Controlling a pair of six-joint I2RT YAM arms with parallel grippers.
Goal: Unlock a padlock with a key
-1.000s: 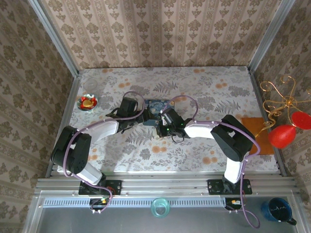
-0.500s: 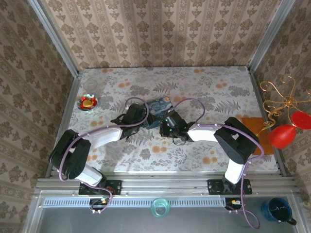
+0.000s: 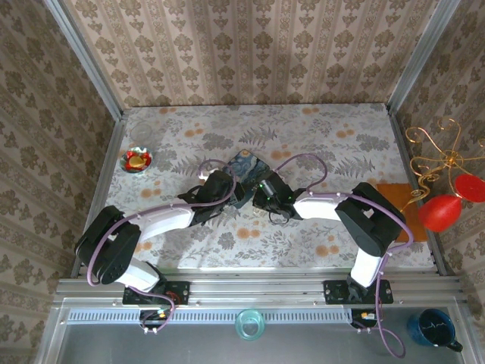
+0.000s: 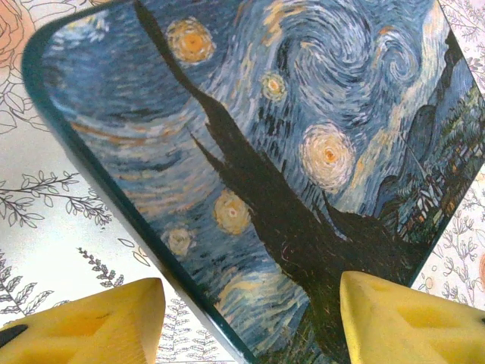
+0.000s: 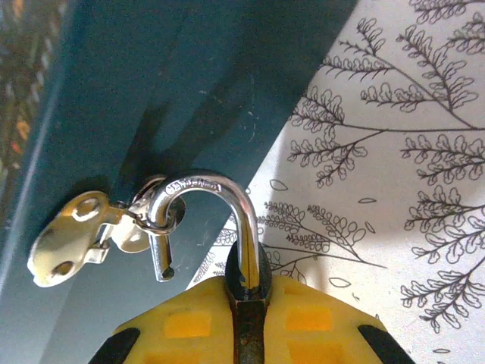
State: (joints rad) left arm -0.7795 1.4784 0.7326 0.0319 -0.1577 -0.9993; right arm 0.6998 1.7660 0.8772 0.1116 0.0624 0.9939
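The padlock (image 5: 247, 274) is a small dark body pinched in my right gripper (image 5: 247, 303), which is shut on it. Its silvery shackle (image 5: 224, 188) stands open: the free end hangs loose, hooked through the ring of the metal latch (image 5: 76, 236) on the blue tin (image 5: 151, 76). In the top view the right gripper (image 3: 262, 194) sits at the tin's near side. My left gripper (image 4: 250, 322) is open, one yellow finger (image 4: 98, 326) over the cloth and the other over the swirl-painted tin lid (image 4: 265, 136). The key is hidden.
The tin (image 3: 249, 164) lies turned diagonally mid-table. A red-and-gold dish (image 3: 137, 160) and a clear glass dish (image 3: 141, 134) sit at the far left. An orange cloth (image 3: 397, 206) lies at the right edge beside red hanging ornaments (image 3: 437, 212).
The tin has turned from square-on to diagonal. My left gripper has moved right and nearer, to the tin's near-left corner. The right gripper has shifted slightly right with the padlock.
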